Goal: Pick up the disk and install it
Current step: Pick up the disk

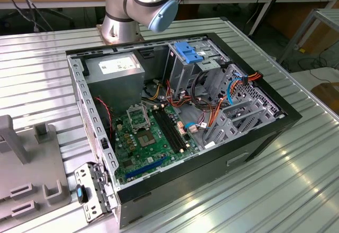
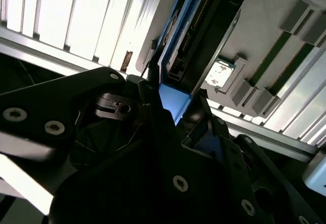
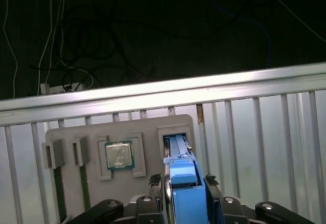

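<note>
The disk [image 3: 184, 186] stands on edge in a slot of the grey fixture plate [image 3: 147, 127], its bright blue carrier toward the first wrist camera. In the second wrist view the disk [image 2: 191, 30] appears edge-on, with a dark body and a blue rail. My gripper [image 3: 186, 180] straddles the blue end, with one dark finger [image 3: 162, 186] pressed to each side, so it is shut on the disk. The same grasp shows in the second wrist view, where the gripper [image 2: 175, 104] holds the blue end.
A processor chip [image 3: 119, 155] lies in a pocket of the fixture beside the disk. The fixture [image 1: 32, 190] sits at the exterior view's left. The open computer case [image 1: 254, 137] lies on the ribbed metal table [image 1: 296, 190], with a blue bracket [image 1: 188, 52] at its drive cage.
</note>
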`<state>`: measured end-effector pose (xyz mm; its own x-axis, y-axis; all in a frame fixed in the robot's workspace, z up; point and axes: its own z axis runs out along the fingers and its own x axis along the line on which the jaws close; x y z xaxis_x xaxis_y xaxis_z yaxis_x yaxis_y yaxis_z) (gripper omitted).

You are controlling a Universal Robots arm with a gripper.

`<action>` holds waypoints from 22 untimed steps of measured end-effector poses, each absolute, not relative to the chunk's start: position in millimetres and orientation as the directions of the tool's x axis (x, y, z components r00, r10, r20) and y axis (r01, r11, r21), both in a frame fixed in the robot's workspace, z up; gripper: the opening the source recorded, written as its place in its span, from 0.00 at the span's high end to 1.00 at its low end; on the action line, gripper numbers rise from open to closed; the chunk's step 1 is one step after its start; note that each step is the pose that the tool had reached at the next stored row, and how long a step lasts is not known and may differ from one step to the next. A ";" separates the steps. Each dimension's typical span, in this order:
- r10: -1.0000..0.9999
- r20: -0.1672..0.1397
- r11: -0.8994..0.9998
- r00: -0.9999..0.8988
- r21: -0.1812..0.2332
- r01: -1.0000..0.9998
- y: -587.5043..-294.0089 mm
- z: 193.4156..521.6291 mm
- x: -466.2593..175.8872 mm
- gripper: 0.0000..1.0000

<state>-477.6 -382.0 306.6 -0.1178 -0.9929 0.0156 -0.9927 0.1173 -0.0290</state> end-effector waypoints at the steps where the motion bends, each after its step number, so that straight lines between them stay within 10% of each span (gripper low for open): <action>1: -0.993 0.016 0.118 -0.119 -0.029 -0.993 -382.0 307.1 -477.6 0.55; 22: -0.993 0.016 0.119 -0.120 -0.029 -0.992 -382.0 308.5 -477.6 0.63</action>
<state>-477.6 -382.0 308.5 -0.1198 -0.9927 0.0162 -0.9924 0.1193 -0.0290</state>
